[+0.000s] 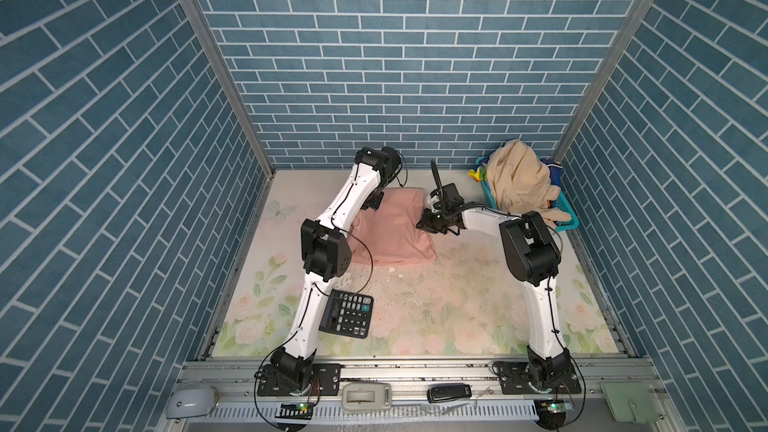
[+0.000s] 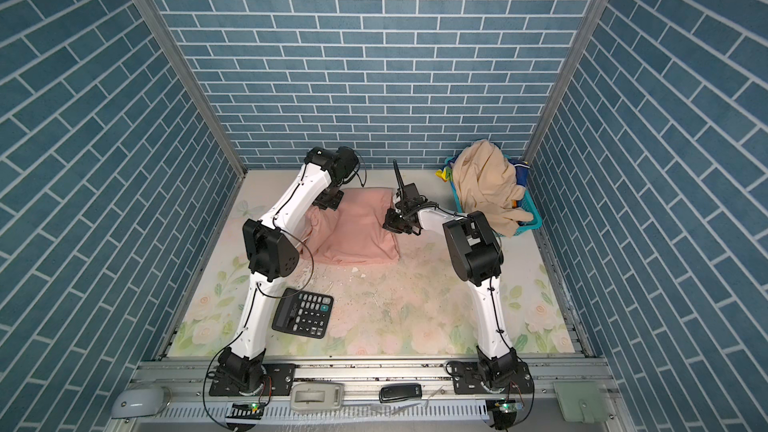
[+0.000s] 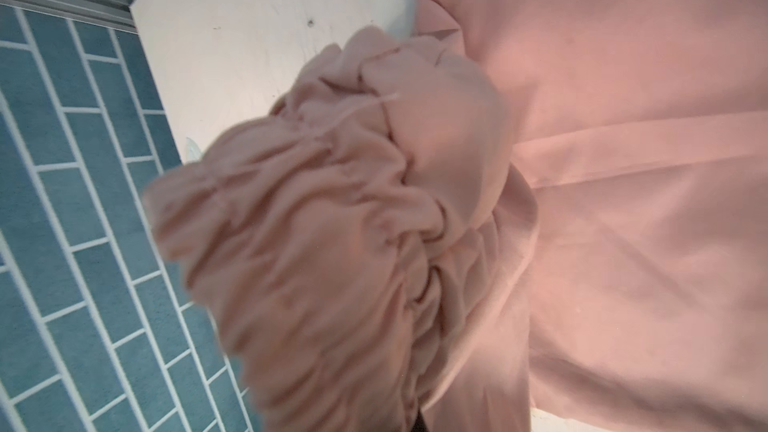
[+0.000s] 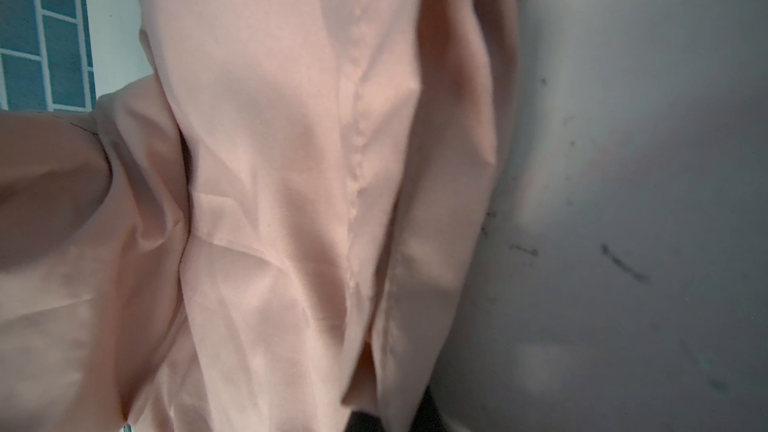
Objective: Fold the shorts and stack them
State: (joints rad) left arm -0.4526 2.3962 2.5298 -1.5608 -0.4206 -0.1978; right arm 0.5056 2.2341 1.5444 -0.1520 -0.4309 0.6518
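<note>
Nearest, a white computer mouse [image 1: 189, 403] lies on the metal rail [image 1: 415, 372] at the near left. Beyond it, a calculator [image 1: 349, 313] rests on the flowered table [image 1: 436, 305]. At far centre the pink shorts [image 1: 395, 234] are partly lifted off the table. The left gripper [image 1: 376, 200] is clenched on their bunched waistband, and the right gripper [image 1: 424, 224] is clenched on their right edge. Far right, a teal basket [image 1: 567, 222] holds the beige shorts [image 1: 515, 180] heaped over the striped shorts [image 1: 478, 173].

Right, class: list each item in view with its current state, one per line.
pink shorts: partly lifted off the table, gripped at two edges
beige shorts: crumpled, heaped over the basket
striped shorts: in basket, mostly buried
left gripper: shut on pink shorts
right gripper: shut on pink shorts
calculator: lying flat, face up
</note>
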